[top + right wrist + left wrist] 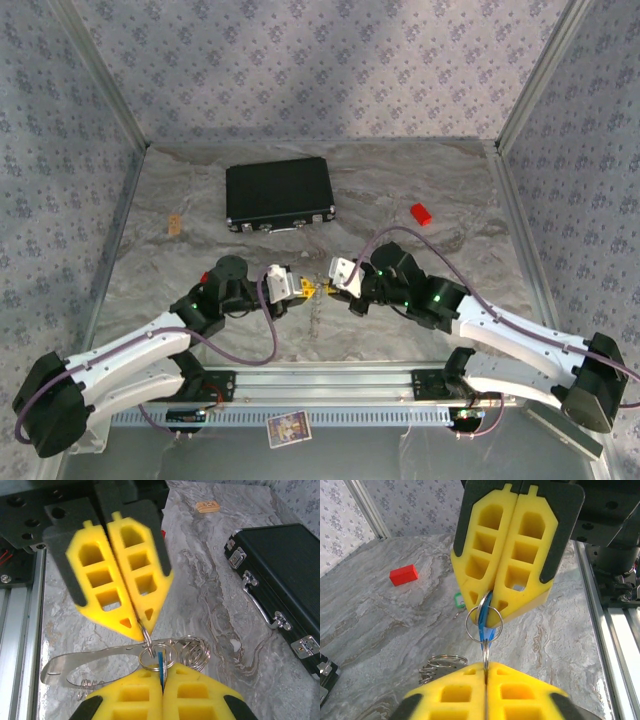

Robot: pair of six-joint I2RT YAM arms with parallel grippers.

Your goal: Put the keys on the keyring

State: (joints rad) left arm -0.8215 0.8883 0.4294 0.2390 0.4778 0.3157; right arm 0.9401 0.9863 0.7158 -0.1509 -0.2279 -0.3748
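Blue key [485, 615] clamped in right gripper [328, 290] jaws, above near-centre desk [460, 190] | left gripper [303, 290] jaws clenched on small metal ring [467, 623], tip to tip with right, ring overlapping key | green key [459, 600] on desk near jaws | red block [421, 212] far right | black case [279, 195] far centre
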